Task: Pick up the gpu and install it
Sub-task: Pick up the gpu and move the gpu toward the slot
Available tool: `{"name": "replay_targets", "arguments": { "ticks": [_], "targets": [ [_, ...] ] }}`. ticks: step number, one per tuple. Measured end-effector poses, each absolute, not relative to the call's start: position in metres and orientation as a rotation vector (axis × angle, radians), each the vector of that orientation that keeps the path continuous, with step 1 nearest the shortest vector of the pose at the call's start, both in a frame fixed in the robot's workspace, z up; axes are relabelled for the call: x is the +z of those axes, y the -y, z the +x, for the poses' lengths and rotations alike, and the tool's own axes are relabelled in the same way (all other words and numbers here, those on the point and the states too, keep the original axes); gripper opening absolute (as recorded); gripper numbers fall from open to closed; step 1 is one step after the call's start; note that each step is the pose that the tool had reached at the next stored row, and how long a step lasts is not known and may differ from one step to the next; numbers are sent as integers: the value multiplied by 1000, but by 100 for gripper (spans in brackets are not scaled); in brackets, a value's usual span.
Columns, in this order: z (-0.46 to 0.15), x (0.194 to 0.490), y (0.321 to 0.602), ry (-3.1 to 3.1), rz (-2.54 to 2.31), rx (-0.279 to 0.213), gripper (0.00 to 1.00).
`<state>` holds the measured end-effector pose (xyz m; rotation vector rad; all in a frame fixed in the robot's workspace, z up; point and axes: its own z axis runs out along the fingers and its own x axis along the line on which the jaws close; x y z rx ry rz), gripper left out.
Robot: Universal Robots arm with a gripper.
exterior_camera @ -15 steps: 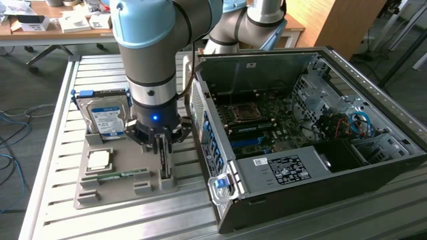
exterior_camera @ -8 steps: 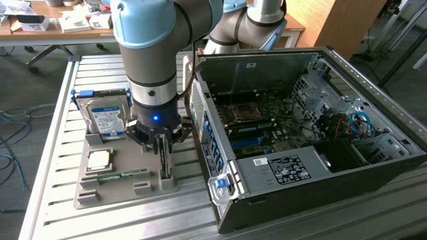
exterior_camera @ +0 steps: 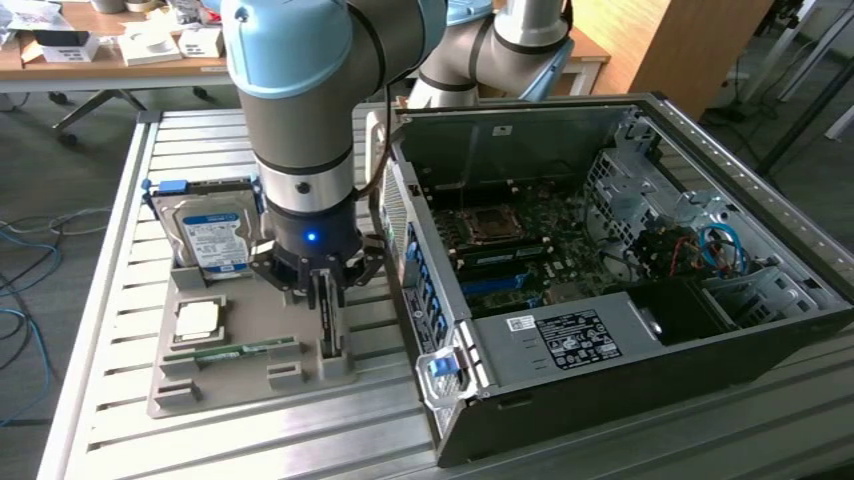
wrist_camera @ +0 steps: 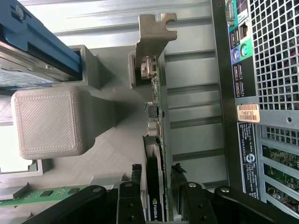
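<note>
The surface (exterior_camera: 267, 440) carried one gpu (wrist_camera: 157, 98), one hard drive (exterior_camera: 214, 240), one green memory stick (exterior_camera: 247, 350), one processor chip (exterior_camera: 200, 320), one grey holder tray (exterior_camera: 180, 398) and one open computer case (exterior_camera: 727, 145); one arm (exterior_camera: 300, 100) bore one hand (exterior_camera: 328, 292).

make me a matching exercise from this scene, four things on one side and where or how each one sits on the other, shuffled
Things:
1. gpu
2. hard drive
3. memory stick
4. computer case

Places or states:
A. standing on edge in the grey holder
B. side panel off, on the exterior view's right
C. standing on edge in the holder, with the gripper closed on it
D. upright in the holder, blue rails on its sides

Pairs: 1-C, 2-D, 3-A, 4-B
</note>
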<state>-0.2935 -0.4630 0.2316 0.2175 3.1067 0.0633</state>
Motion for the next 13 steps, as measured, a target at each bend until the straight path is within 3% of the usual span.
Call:
{"name": "replay_targets", "arguments": {
  "ticks": [11, 13],
  "targets": [
    [-294, 232, 463, -3106, 217, 64, 39],
    [-294, 232, 463, -3106, 217, 64, 31]
  ]
}}
